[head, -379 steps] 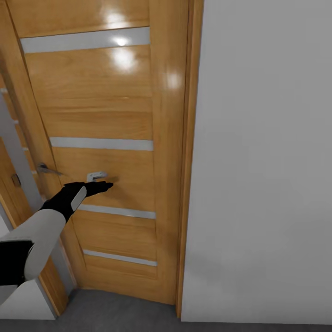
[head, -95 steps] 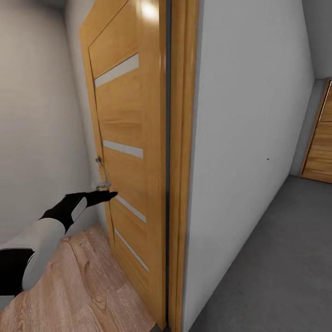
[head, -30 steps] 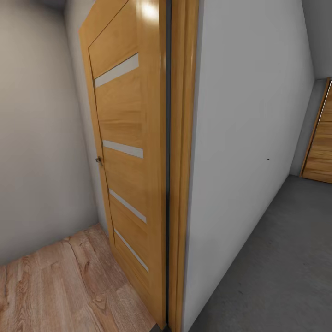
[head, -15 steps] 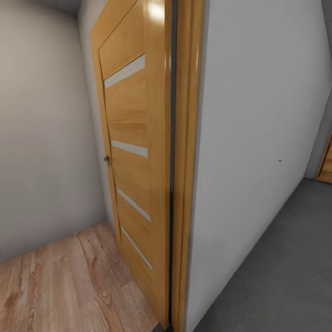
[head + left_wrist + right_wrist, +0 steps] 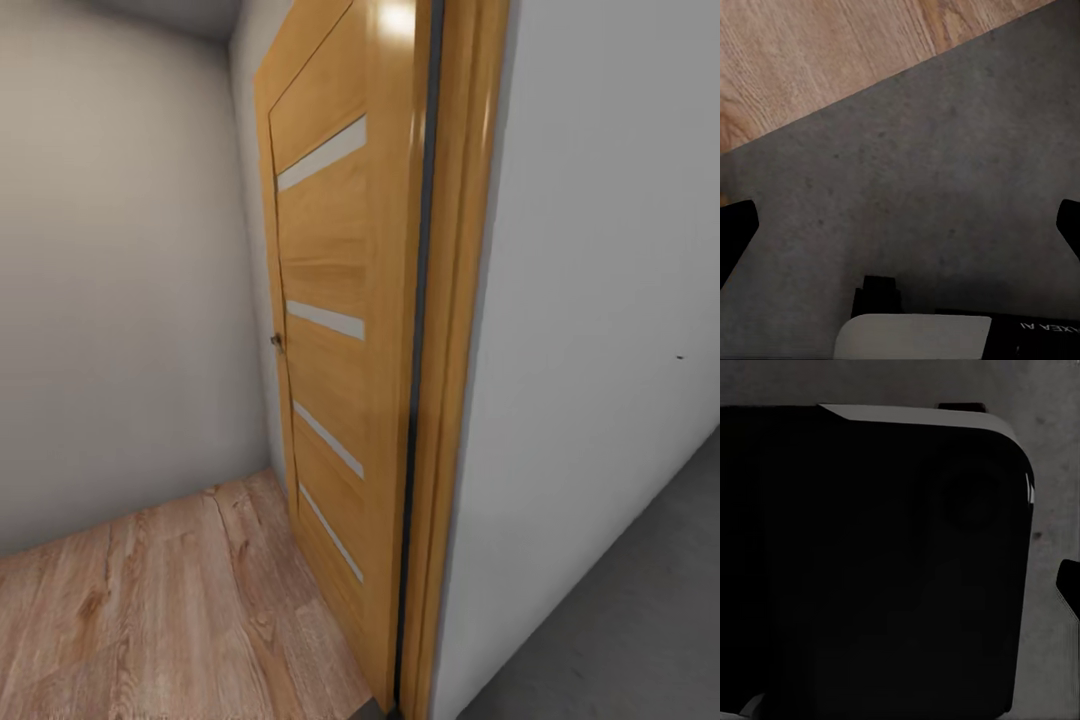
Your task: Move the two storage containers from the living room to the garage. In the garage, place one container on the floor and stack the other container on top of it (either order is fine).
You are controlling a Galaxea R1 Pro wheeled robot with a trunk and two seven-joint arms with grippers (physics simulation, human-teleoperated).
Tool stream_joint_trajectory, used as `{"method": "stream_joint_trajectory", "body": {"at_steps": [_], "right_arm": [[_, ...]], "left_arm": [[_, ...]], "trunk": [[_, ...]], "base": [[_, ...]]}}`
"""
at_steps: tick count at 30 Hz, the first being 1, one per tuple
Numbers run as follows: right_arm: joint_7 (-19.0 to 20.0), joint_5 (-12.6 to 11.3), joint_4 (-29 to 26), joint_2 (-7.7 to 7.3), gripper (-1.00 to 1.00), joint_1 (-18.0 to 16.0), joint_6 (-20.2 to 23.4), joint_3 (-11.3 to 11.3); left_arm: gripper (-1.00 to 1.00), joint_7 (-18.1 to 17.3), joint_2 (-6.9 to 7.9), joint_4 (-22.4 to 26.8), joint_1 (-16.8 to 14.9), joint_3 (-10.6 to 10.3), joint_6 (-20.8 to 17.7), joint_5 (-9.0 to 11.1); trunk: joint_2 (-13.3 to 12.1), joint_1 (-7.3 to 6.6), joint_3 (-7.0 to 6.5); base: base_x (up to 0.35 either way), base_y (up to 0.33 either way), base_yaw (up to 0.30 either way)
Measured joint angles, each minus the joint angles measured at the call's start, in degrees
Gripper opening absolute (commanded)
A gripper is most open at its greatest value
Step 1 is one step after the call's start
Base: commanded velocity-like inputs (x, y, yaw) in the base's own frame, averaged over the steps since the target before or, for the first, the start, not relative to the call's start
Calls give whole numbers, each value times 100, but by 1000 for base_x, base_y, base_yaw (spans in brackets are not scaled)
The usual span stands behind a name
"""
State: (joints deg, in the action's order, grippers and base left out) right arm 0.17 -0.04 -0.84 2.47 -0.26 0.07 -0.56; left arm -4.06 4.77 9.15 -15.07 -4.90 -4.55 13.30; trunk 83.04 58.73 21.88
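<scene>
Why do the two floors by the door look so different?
The wood-plank floor is light brown with grain lines and boards; the concrete floor is dark grey, plain and speckled. The planks lie on the open door's side, the concrete beyond the white wall. Both look flat.

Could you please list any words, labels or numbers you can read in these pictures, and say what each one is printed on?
"AXEA AI", partly cut off at the frame edge and seen upside down, on the dark robot body panel in the left wrist view.
The wooden door, the walls and the floors carry no text.
</scene>
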Motion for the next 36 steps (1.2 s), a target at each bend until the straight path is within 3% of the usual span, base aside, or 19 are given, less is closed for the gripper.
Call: {"method": "stream_joint_trajectory", "body": {"at_steps": [10,19,27,36], "right_arm": [[-23,11,0,-4,100,0,0,6],[-24,12,0,-16,100,0,-3,8],[-24,12,-2,-25,100,1,-4,8],[-17,12,-1,-27,100,1,-6,1]], "left_arm": [[100,14,-98,-1,23,-5,-6,-2],[100,514,-265,-23,78,-13,2,-6],[100,619,-300,-35,106,-14,5,-8],[100,634,-340,-40,111,-15,4,-12]], "trunk": [[0,0,25],[0,0,48],[1,0,57],[1,-1,73]], "base": [[0,-54,284],[0,-41,281],[3,-33,91],[128,-234,141]]}}
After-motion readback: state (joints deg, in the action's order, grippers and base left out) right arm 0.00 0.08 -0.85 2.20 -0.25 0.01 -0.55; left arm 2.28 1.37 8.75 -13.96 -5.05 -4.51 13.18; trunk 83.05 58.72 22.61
